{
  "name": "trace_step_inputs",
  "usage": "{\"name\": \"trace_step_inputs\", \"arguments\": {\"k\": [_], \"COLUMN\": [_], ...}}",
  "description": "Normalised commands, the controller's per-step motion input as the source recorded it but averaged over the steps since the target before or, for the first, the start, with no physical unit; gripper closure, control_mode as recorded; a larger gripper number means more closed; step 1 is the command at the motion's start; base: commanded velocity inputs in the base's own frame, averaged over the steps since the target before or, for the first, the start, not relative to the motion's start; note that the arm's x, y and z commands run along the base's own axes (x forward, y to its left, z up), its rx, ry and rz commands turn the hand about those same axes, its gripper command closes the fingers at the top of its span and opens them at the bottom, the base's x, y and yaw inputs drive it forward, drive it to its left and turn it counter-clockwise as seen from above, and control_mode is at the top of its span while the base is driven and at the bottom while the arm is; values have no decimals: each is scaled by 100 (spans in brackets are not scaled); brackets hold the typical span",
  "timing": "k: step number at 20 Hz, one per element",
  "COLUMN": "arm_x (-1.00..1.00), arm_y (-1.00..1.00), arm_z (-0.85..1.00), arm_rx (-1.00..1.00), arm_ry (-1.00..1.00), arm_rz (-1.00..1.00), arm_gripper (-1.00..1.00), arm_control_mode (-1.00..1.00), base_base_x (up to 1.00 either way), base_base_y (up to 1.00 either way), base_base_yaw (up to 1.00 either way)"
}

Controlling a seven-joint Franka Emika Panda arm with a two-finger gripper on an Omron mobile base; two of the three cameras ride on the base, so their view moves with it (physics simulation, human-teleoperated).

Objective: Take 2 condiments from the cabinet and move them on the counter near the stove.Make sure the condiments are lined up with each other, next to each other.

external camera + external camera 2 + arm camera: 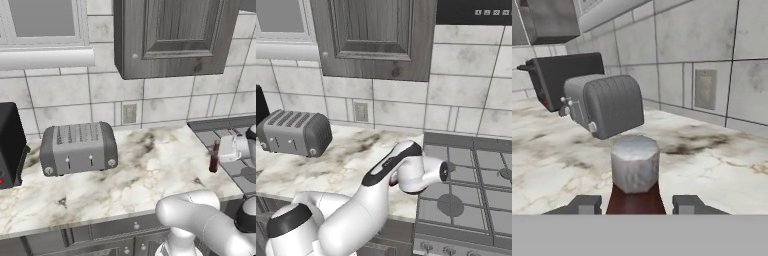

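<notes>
Upright, bottle [214,156], cap upward, between fingers [587,204]

A: What is the table [150,165] like?
B: Smooth white stone with brown streaks. The cabinet [175,35] looks like grey wood with lines in it.
A: And the toaster [78,148]?
B: Dull grey metal. The bottle [635,197] is dark red and smooth, and its cap [635,164] looks like rough silver metal.
A: The wall [466,90]?
B: Pale tiles, not shiny.
</notes>
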Motion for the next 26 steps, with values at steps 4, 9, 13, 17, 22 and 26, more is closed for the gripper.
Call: {"name": "trace_step_inputs", "arguments": {"k": [4, 9, 13, 17, 22, 26], "arm_x": [12, 4, 9, 21, 18, 11], "arm_y": [-7, -1, -7, -21, -21, -21], "arm_z": [-19, -23, -24, -17, -11, -11], "arm_rx": [1, 0, 0, 0, 0, 0], "arm_ry": [0, -3, -5, -3, -2, -1], "arm_rz": [0, 0, 0, 0, 0, 0], "arm_gripper": [100, 100, 100, 100, 100, 100], "arm_control_mode": [-100, -100, -100, -100, -100, -100], "base_base_x": [0, 0, 0, 0, 0, 0], "base_base_y": [0, 0, 0, 0, 0, 0], "base_base_yaw": [0, 0, 0, 0, 0, 0]}}
